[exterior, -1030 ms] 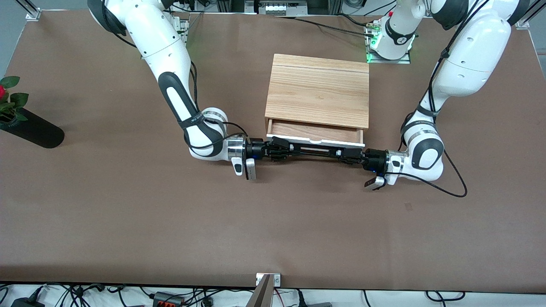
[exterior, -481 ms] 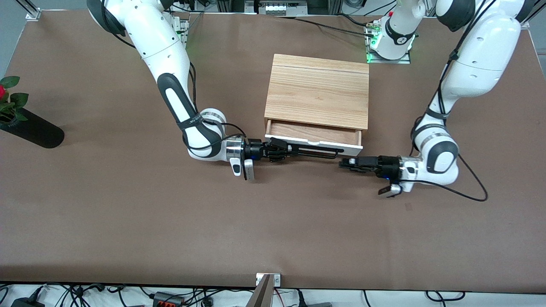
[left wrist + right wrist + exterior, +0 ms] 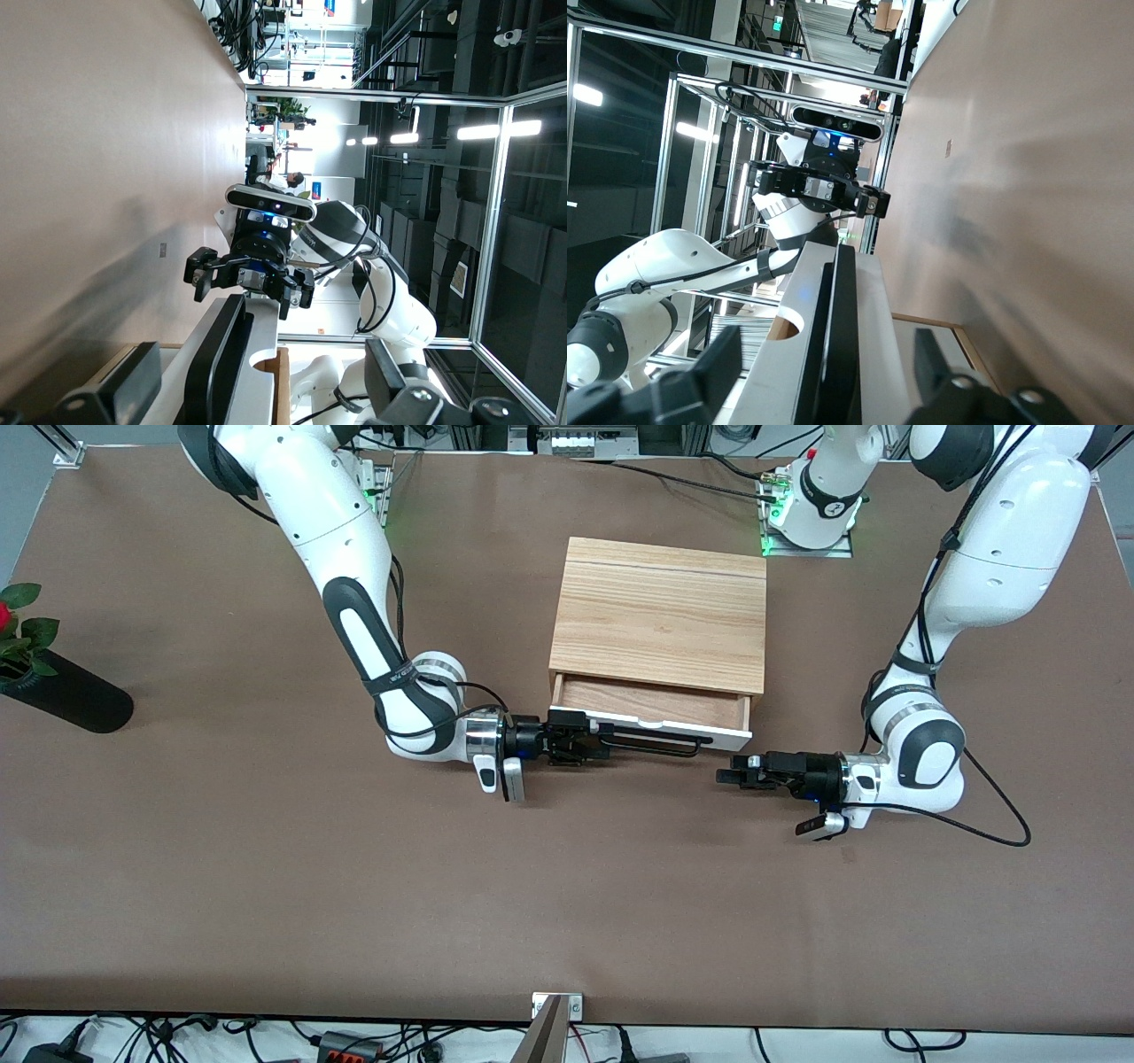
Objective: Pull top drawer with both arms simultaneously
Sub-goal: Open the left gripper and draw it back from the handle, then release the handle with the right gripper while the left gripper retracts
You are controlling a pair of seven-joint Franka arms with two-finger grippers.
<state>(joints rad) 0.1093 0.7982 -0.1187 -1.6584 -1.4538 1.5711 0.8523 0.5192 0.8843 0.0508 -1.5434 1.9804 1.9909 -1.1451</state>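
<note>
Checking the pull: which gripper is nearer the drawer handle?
Right. The right gripper is at one end of the handle; the left gripper hangs clear of its other end.

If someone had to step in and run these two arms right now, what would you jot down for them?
Right gripper: open, its fingers on either side of the black handle at the right arm's end, not clamped.
Left gripper: open, off the handle, over bare table near the drawer's corner toward the left arm's end.
Top drawer: partly out of the wooden cabinet, reddish wood inside showing, white front facing the front camera.
Done: drawer pulled open part of the way.
Left: if more opening is wanted, both grippers must take hold of the handle again; otherwise back the right arm clear.
</note>
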